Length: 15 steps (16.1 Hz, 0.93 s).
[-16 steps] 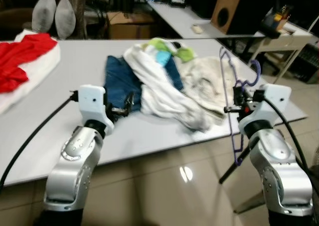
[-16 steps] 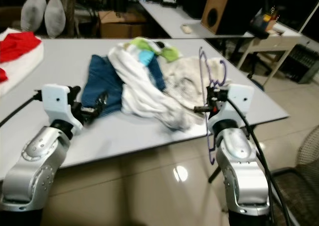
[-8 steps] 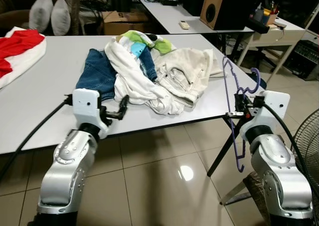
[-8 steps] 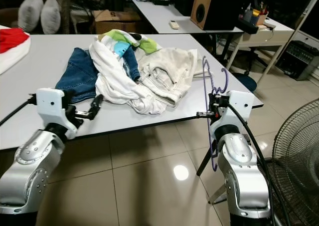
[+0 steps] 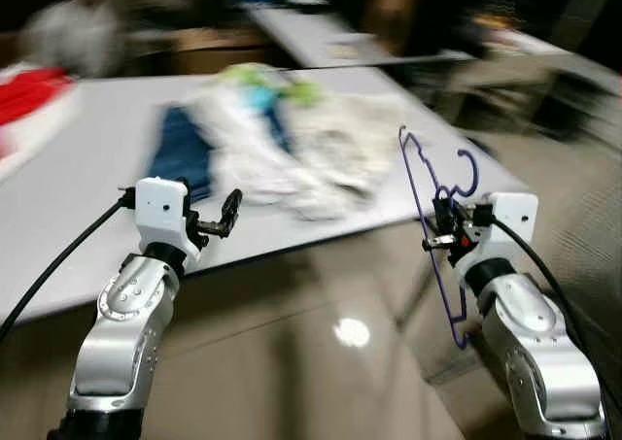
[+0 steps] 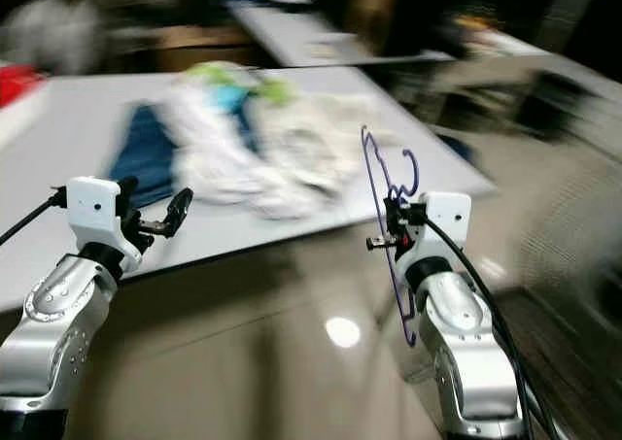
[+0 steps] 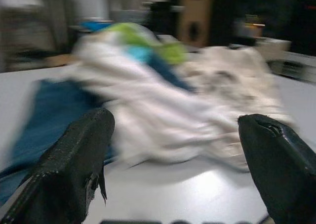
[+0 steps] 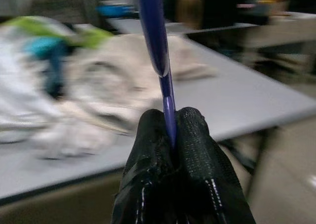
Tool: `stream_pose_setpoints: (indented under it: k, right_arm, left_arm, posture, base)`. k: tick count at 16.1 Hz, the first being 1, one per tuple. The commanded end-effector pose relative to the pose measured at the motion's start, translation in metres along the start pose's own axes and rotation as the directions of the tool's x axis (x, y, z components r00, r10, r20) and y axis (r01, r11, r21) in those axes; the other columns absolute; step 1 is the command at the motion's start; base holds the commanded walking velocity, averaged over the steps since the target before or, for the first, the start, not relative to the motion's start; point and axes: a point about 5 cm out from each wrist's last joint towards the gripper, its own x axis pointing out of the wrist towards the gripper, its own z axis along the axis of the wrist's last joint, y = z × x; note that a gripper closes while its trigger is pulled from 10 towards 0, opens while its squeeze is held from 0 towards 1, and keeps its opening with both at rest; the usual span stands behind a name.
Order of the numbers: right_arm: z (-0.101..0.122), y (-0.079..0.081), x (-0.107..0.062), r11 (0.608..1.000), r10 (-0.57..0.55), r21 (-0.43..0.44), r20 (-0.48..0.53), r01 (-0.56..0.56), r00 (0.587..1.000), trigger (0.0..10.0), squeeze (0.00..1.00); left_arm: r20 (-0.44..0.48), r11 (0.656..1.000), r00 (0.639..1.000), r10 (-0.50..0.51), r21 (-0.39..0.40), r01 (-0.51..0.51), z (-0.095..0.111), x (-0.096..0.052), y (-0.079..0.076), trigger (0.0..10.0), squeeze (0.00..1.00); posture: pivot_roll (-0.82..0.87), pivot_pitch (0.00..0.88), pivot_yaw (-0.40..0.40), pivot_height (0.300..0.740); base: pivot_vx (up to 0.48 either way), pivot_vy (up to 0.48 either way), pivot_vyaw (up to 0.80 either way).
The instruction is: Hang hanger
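A purple wire hanger [image 5: 428,199] stands on end off the table's near right corner, its hook out to the right. My right gripper [image 5: 436,230] is shut on its side wire, and the right wrist view has both fingertips [image 8: 190,130] pinched on the purple hanger wire [image 8: 154,31]. My left gripper [image 5: 228,212] is open and holds nothing, at the table's front edge near the blue jeans [image 5: 180,153]. In the left wrist view its two fingers [image 7: 81,155] stand wide apart before the clothes pile [image 7: 163,105].
A grey table [image 5: 78,202] carries a blurred heap of white, blue and green clothes [image 5: 282,144]. A red cloth [image 5: 34,85] lies at its far left. More tables and dark shapes stand behind. Glossy tiled floor [image 5: 321,362] spreads in front.
The whole picture has swung and blurred, so the camera is turning. Both arms have moved, the right still shut on the hanger, the left still open.
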Motion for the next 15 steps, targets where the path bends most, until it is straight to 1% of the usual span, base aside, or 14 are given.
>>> stream_pose_setpoints:
  k: [1, 3, 6, 9, 10, 11, 13, 15]
  right_arm:
    - [0.006, -0.008, -0.003, 0.999, -0.038, 0.001, 0.036, 0.038, 0.999, 10.0, 0.0]
    - [0.006, -0.007, -0.004, 0.999, -0.038, -0.012, 0.044, 0.039, 0.998, 10.0, 0.0]
    - [0.007, -0.007, -0.004, 0.999, -0.036, -0.018, 0.048, 0.037, 0.998, 10.0, 0.0]
    - [0.01, -0.004, -0.004, 1.0, 0.008, -0.017, 0.066, -0.007, 0.998, 10.0, 0.0]
    - [0.01, -0.002, -0.004, 0.998, 0.043, -0.058, 0.06, -0.04, 0.997, 10.0, 0.0]
    - [0.009, 0.001, -0.003, 0.995, 0.063, -0.075, 0.049, -0.06, 0.997, 10.0, 0.0]
    - [0.008, 0.008, -0.002, 0.989, 0.115, -0.094, 0.037, -0.112, 0.993, 10.0, 0.0]
    - [0.008, 0.011, -0.001, 0.988, 0.131, -0.083, 0.05, -0.127, 0.99, 10.0, 0.0]
  left_arm:
    - [0.035, 0.998, 0.998, -0.055, 0.005, 0.055, 0.009, 0.008, -0.01, 10.0, 0.84]
    - [0.027, 0.997, 0.997, -0.073, 0.024, 0.072, 0.006, 0.008, -0.011, 10.0, 0.84]
    - [0.023, 0.997, 0.997, -0.067, 0.025, 0.066, 0.004, 0.009, -0.01, 10.0, 0.84]
    - [0.01, 0.999, 0.999, -0.043, 0.031, 0.043, 0.0, 0.01, -0.008, 10.0, 0.84]
    - [0.007, 0.999, 0.999, -0.04, 0.033, 0.039, -0.001, 0.009, -0.007, 10.0, 0.84]
    - [0.004, 0.999, 0.999, -0.036, 0.037, 0.035, -0.001, 0.009, -0.007, 10.0, 0.84]
    - [-0.009, 0.997, 1.0, -0.011, 0.077, 0.011, -0.003, 0.007, -0.002, 10.0, 0.84]
    - [-0.01, 0.997, 1.0, 0.003, 0.08, -0.002, -0.004, 0.006, 0.001, 10.0, 0.85]
  posture:
    - [-0.09, 0.0, -0.063, 0.74]
    - [-0.09, 0.0, -0.063, 0.74]
    - [-0.1, 0.0, -0.058, 0.74]
    - [-0.1, 0.0, -0.064, 0.74]
    - [-0.1, 0.0, -0.064, 0.74]
    - [-0.1, 0.0, -0.064, 0.74]
    - [-0.09, 0.0, -0.081, 0.74]
    - [-0.09, 0.0, -0.082, 0.74]
  base:
    - [0.345, 0.0, -0.68]
    - [0.354, 0.0, 0.0]
    - [0.354, 0.0, 0.0]
    - [0.354, 0.0, 0.0]
    - [0.356, 0.0, 0.0]
    - [0.352, 0.0, 0.67]
    - [0.352, 0.0, 0.8]
    - [0.352, 0.0, 0.2]
